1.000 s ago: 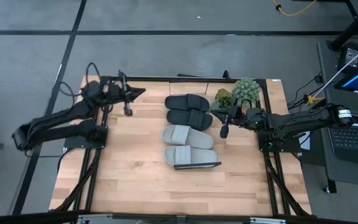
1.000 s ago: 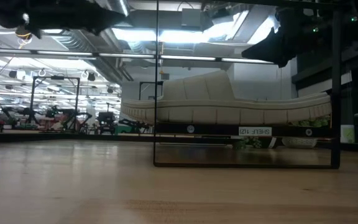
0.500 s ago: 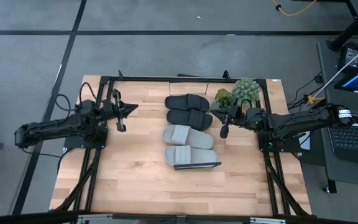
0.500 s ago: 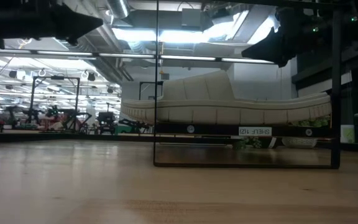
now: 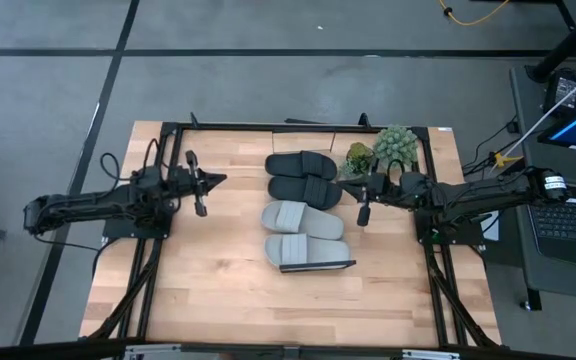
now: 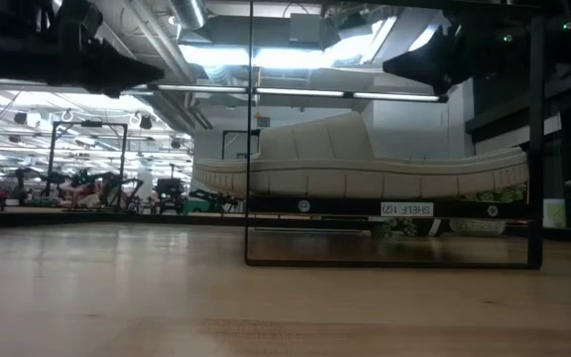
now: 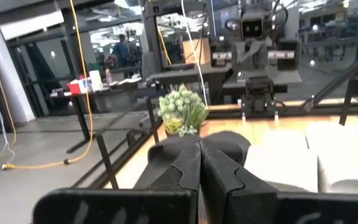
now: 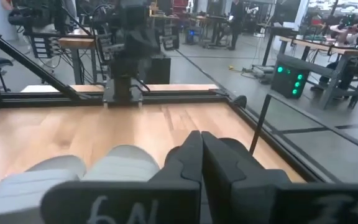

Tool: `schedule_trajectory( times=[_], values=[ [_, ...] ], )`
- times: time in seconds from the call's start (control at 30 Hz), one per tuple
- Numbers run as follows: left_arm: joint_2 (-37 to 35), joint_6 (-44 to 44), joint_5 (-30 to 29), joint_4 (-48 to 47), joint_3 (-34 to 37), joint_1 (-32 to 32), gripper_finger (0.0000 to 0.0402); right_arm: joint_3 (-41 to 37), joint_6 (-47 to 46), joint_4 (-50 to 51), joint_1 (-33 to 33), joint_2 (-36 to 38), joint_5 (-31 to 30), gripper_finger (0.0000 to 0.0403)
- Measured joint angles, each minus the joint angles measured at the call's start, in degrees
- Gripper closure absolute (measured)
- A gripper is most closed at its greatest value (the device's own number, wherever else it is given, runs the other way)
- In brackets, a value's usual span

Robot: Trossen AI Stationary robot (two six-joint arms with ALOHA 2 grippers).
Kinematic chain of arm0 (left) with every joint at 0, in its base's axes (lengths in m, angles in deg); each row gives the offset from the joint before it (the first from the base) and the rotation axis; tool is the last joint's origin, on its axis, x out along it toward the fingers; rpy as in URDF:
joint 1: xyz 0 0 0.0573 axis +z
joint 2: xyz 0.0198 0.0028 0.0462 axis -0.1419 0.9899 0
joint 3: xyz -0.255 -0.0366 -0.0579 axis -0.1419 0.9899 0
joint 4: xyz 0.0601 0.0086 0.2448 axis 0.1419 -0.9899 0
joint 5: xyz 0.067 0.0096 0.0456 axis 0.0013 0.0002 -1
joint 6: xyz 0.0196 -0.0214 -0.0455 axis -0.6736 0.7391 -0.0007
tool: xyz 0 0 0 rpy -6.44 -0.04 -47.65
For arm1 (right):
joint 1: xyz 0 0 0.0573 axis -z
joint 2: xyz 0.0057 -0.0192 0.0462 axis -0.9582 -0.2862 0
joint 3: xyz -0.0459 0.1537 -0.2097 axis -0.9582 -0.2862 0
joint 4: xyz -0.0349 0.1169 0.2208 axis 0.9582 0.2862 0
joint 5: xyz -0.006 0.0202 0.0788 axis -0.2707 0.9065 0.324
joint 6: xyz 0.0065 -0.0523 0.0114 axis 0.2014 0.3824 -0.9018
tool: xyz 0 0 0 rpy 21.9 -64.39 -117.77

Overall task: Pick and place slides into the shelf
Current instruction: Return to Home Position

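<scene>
on my feed the wooden table (image 5: 218, 290) stands mid-frame, with the shelf (image 6: 335, 206) at its middle. all four slides lie side by side on the shelf top: two black slides (image 5: 306, 188) toward the table's back, two grey slides (image 5: 303, 220) nearer the front. a potted plant (image 5: 393, 148) sits just beside the black pair. my left gripper (image 5: 216, 181) hangs left of the shelf, fingers pressed together on nothing. the right gripper (image 5: 350, 184), by the plant, is likewise closed and empty.

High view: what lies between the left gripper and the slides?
Only bare table; the shut left gripper points at the slides across it, seen in the high view.
</scene>
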State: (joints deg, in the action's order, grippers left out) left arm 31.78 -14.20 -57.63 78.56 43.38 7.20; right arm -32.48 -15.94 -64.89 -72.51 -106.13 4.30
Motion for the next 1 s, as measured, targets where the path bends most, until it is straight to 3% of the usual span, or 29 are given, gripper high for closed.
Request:
schedule_trajectory(
  times=[0.6,0.77,1.0],
  values=[
    [0.0,3.6,-0.2,0.3,5.8,0.1,0.0401,0.0,1.3,-0.8,2.6,1.5,9.6,0.0396],
    [-0.2,0.7,-0.2,1.1,5.8,0.1,0.0402,0.0,1.7,4.1,4.7,9.4,13.1,0.0396],
    [-0.1,1.1,-0.2,0.2,5.8,0.1,0.0402,0.0,2.7,21.5,4.7,27.4,13.1,0.0399]
  ],
)
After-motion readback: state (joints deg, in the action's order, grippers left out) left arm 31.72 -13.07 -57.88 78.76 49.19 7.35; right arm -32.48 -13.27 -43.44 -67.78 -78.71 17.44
